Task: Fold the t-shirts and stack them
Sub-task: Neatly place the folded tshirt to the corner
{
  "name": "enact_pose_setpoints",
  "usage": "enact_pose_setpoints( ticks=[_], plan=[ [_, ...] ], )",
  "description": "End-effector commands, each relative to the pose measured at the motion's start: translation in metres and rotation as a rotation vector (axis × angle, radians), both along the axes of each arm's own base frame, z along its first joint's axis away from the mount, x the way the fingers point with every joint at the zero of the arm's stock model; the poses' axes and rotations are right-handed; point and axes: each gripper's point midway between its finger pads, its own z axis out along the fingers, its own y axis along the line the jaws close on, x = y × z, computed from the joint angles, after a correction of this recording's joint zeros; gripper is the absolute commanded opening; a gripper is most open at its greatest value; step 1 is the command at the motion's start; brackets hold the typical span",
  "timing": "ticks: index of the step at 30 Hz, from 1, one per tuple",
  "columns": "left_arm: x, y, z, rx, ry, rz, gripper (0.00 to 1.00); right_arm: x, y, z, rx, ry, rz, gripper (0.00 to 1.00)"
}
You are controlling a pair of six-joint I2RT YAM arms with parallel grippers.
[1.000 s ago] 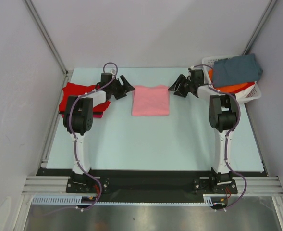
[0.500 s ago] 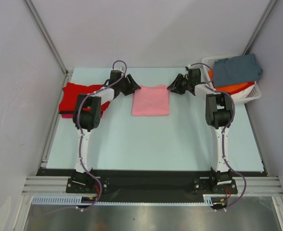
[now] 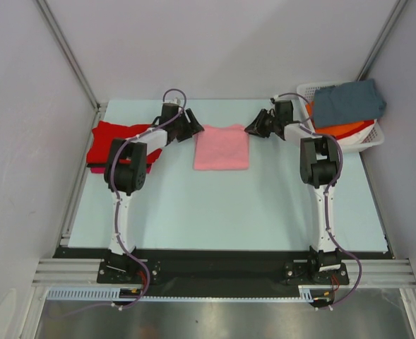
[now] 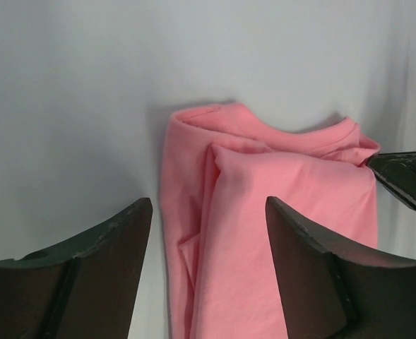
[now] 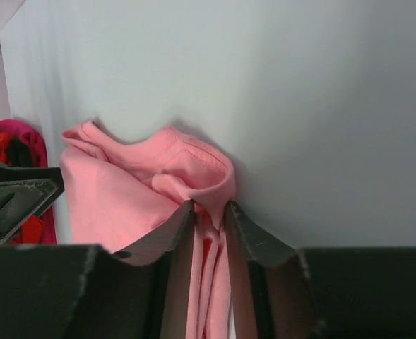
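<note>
A folded light pink t-shirt (image 3: 222,147) lies on the table at the back middle. My left gripper (image 3: 193,127) is at its far left corner. In the left wrist view this gripper (image 4: 209,205) stands open, with the shirt's folded edge (image 4: 264,212) lying between the fingers. My right gripper (image 3: 253,127) is at the far right corner. The right wrist view shows it (image 5: 209,206) shut on a bunched fold of the pink shirt (image 5: 123,191). A red t-shirt (image 3: 112,140) lies over a magenta one at the left.
A white slotted basket (image 3: 373,140) at the back right holds a slate grey-blue t-shirt (image 3: 349,102) over an orange one (image 3: 349,129). Grey walls close the back and both sides. The pale table (image 3: 222,205) runs toward the arm bases.
My left gripper has moved slightly right at the pink shirt's corner. The right gripper has slid left a little and closed on the cloth.
</note>
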Motion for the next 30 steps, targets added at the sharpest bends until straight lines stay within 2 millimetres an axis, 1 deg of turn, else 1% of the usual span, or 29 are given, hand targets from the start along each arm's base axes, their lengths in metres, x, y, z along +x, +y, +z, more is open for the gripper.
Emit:
enact_pose_setpoints(
  ticks=[1, 3, 4, 5, 6, 7, 8, 9, 11, 12, 13, 14, 15, 16, 17, 18, 19, 20, 21, 22, 23, 24, 25, 26, 27, 29, 30],
  plan=[
    [-0.003, 0.015, 0.023, 0.078, -0.04, 0.029, 0.72, 0.001, 0.011, -0.009, -0.008, 0.005, 0.015, 0.28],
    [-0.004, 0.016, 0.014, 0.092, -0.014, 0.026, 0.72, 0.0, 0.013, -0.01, -0.007, 0.006, 0.018, 0.25],
    [-0.001, 0.015, 0.015, 0.09, -0.019, 0.021, 0.71, 0.0, 0.014, -0.01, -0.005, 0.005, 0.018, 0.23],
    [-0.001, 0.013, 0.011, 0.09, -0.014, 0.015, 0.69, 0.0, 0.015, -0.01, 0.002, 0.008, 0.018, 0.2],
    [-0.001, 0.013, 0.005, 0.093, -0.001, 0.013, 0.69, 0.001, 0.017, -0.009, 0.009, 0.006, 0.019, 0.12],
    [0.002, 0.01, 0.004, 0.094, -0.007, 0.008, 0.69, -0.001, 0.019, -0.01, 0.022, 0.01, 0.03, 0.1],
    [0.003, 0.009, 0.002, 0.095, -0.005, 0.008, 0.68, 0.001, 0.023, -0.007, 0.032, 0.007, 0.035, 0.1],
    [0.005, 0.008, -0.004, 0.096, 0.0, 0.006, 0.68, 0.0, 0.023, -0.008, 0.037, 0.015, 0.036, 0.09],
    [0.007, 0.004, -0.008, 0.1, 0.007, 0.002, 0.65, 0.001, 0.024, -0.007, 0.036, 0.011, 0.035, 0.08],
    [0.01, 0.003, -0.009, 0.103, 0.008, 0.004, 0.65, 0.001, 0.024, -0.007, 0.035, 0.013, 0.034, 0.06],
    [0.01, 0.0, -0.016, 0.107, 0.018, 0.002, 0.63, 0.001, 0.026, -0.006, 0.035, 0.01, 0.037, 0.06],
    [0.011, -0.001, -0.02, 0.105, 0.024, 0.008, 0.6, 0.001, 0.027, -0.004, 0.038, 0.006, 0.039, 0.06],
    [0.015, -0.006, -0.015, 0.083, 0.018, -0.004, 0.58, 0.001, 0.027, -0.004, 0.037, 0.005, 0.04, 0.06],
    [0.016, -0.01, -0.021, 0.071, 0.028, -0.006, 0.55, 0.0, 0.029, -0.003, 0.038, 0.005, 0.042, 0.06],
    [0.017, -0.012, -0.02, 0.066, 0.027, -0.011, 0.47, 0.001, 0.029, 0.0, 0.04, -0.002, 0.042, 0.05],
    [0.021, -0.016, -0.015, 0.061, 0.012, -0.015, 0.44, 0.001, 0.031, 0.002, 0.044, -0.002, 0.044, 0.03],
    [0.02, -0.018, -0.015, 0.064, 0.011, -0.02, 0.38, 0.001, 0.033, 0.004, 0.053, -0.005, 0.048, 0.02],
    [0.021, -0.019, -0.01, 0.064, -0.001, -0.02, 0.23, 0.0, 0.037, 0.009, 0.059, -0.008, 0.055, 0.01],
    [0.021, -0.017, -0.008, 0.069, -0.009, -0.016, 0.17, 0.0, 0.038, 0.012, 0.061, -0.014, 0.058, 0.0],
    [0.02, -0.016, -0.005, 0.073, -0.02, -0.015, 0.05, -0.001, 0.039, 0.016, 0.058, -0.018, 0.062, 0.0],
    [0.021, -0.016, 0.013, 0.071, -0.055, -0.016, 0.0, -0.002, 0.042, 0.027, 0.057, -0.036, 0.07, 0.0],
    [0.02, -0.015, 0.016, 0.073, -0.076, -0.02, 0.0, -0.004, 0.045, 0.029, 0.051, -0.041, 0.075, 0.0],
    [0.019, -0.014, 0.022, 0.082, -0.097, -0.028, 0.0, -0.007, 0.045, 0.031, 0.039, -0.029, 0.074, 0.0],
    [0.018, -0.013, 0.042, 0.077, -0.134, -0.033, 0.0, -0.01, 0.049, 0.034, 0.019, -0.041, 0.091, 0.0],
    [0.014, -0.012, 0.044, 0.081, -0.141, -0.037, 0.0, -0.012, 0.05, 0.048, 0.015, -0.059, 0.097, 0.0],
    [0.008, -0.011, 0.06, 0.086, -0.167, -0.054, 0.0, -0.021, 0.051, 0.054, 0.015, -0.06, 0.103, 0.0],
    [0.0, -0.01, 0.075, 0.082, -0.185, -0.059, 0.0, -0.024, 0.053, 0.079, 0.024, -0.102, 0.106, 0.0]
  ],
)
